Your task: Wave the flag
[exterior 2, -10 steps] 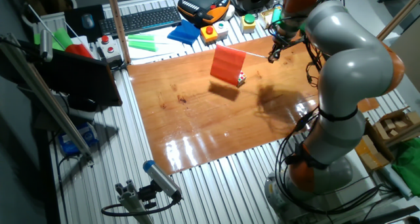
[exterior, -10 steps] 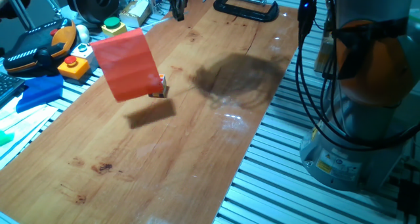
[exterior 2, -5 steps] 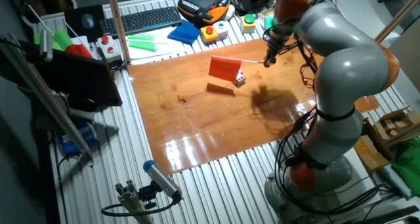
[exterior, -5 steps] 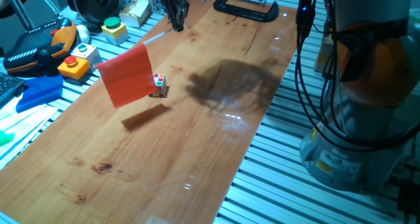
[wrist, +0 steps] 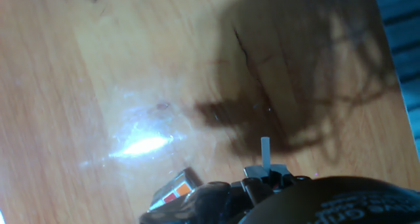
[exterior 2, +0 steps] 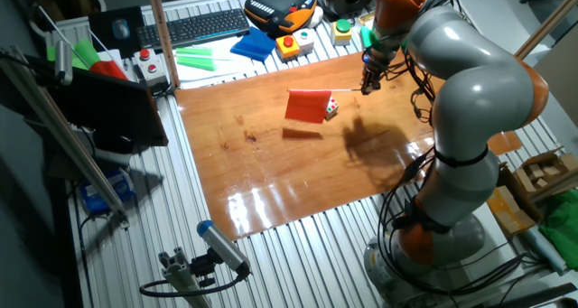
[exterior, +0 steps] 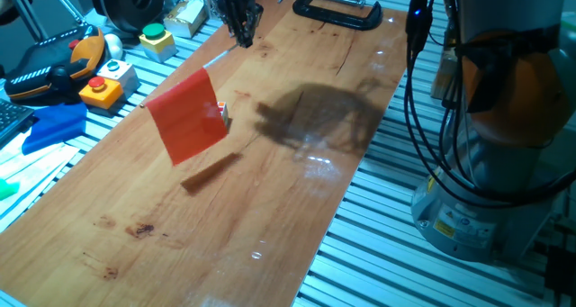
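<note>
On my right side of one fixed view stands the arm's grey and orange body [exterior: 504,100], the biggest thing I can see, with black cables hanging down its front. From the other fixed view I watch that same arm [exterior 2: 470,100] bend over the far edge of the wooden table [exterior 2: 271,177]. Its dark shadow lies on the boards near the middle.

Next in size is the flag [exterior: 187,117]: a plain red cloth held up in the air above the table, tilted, with its own narrow shadow on the wood below it. Its thin white stick [exterior 2: 346,91] runs from the cloth across to the gripper [exterior 2: 368,84], which I see closed tight on the stick's end, near the table's far edge. My hand view shows a short white stub of the stick [wrist: 265,152] poking out past the dark fingers [wrist: 262,178].

Beyond the table I see a blue cloth [exterior: 54,125] and orange and yellow button boxes [exterior: 99,89] among the clutter, plus a black clamp [exterior: 337,10] at the far end of the boards.

Smallest is the puzzle cube [exterior 2: 331,106], resting on the wood just beside the red cloth; in one fixed view the cloth hides most of it.
</note>
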